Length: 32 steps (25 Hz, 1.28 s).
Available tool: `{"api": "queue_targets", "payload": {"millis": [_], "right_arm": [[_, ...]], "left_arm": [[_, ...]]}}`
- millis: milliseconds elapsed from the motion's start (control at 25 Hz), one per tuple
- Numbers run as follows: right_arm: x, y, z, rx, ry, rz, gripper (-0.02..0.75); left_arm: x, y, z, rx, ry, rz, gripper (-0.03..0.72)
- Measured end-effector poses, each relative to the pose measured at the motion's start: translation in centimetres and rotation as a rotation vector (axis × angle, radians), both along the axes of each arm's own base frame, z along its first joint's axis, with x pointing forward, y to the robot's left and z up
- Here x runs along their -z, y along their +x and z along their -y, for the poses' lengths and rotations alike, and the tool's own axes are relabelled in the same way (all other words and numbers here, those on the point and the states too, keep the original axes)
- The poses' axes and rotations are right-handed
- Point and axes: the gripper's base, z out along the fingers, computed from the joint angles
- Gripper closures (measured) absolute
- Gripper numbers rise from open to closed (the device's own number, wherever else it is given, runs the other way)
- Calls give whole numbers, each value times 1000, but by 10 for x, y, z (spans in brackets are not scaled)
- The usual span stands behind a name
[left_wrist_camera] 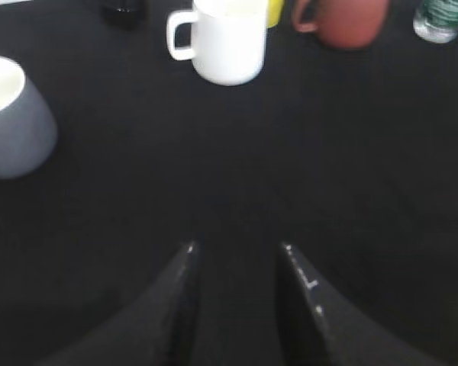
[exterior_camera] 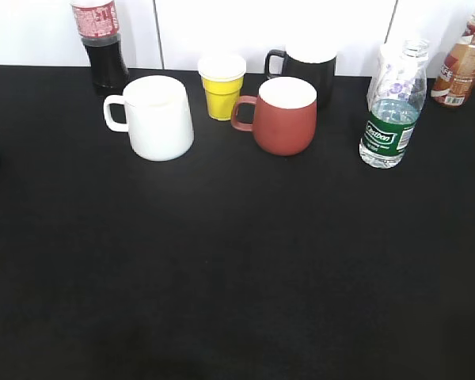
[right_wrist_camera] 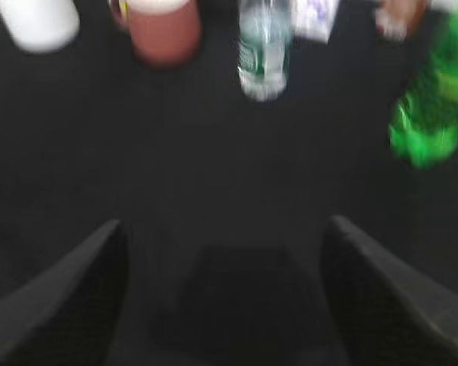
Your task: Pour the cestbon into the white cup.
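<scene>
The black table (exterior_camera: 237, 277) carries a row along its far side — a dark cola bottle (exterior_camera: 101, 43), the white cup (exterior_camera: 154, 117), a small yellow cup (exterior_camera: 222, 85), a red mug (exterior_camera: 283, 115) with a black mug (exterior_camera: 307, 70) just behind it, the cestbon (exterior_camera: 393, 107) and a brown drink bottle (exterior_camera: 461, 62), all upright. A grey cup (left_wrist_camera: 11, 118) stands well to the left of the white cup, and something bright green (right_wrist_camera: 427, 99) — too blurred to identify — shows at the far right.

Blur and cut edges
The right wrist view is smeared, the green object (right_wrist_camera: 427, 114) unreadable; the cola bottle (exterior_camera: 101, 43) and brown bottle (exterior_camera: 461, 63) lose their tops.
</scene>
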Motion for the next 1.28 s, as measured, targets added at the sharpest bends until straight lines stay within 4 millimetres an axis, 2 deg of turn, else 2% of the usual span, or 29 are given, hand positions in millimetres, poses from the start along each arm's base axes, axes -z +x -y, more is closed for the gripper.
{"api": "queue_targets", "payload": {"millis": [80, 120, 240, 320, 640, 840, 1040, 1280], "right_arm": [[16, -22, 12, 105, 4, 31, 143], [25, -25, 17, 160, 15, 37, 143], [38, -17, 21, 230, 22, 29, 143], [39, -16, 21, 233, 26, 30, 143], [38, -16, 19, 222, 45, 34, 143], [38, -16, 19, 227, 45, 35, 143], [38, -17, 18, 430, 44, 39, 143], [38, -17, 18, 463, 44, 41, 143]], "left_arm": [[10, -8, -4, 11, 27, -24, 429], [11, -9, -4, 14, 28, -23, 429], [14, -9, -4, 18, 33, -45, 429], [20, -9, -4, 18, 47, -76, 429], [20, -9, -4, 16, 48, -77, 430], [20, -8, -8, -189, 40, -81, 448], [20, -8, -10, -274, 36, -82, 448], [19, -30, -13, -423, -2, 54, 448]]}}
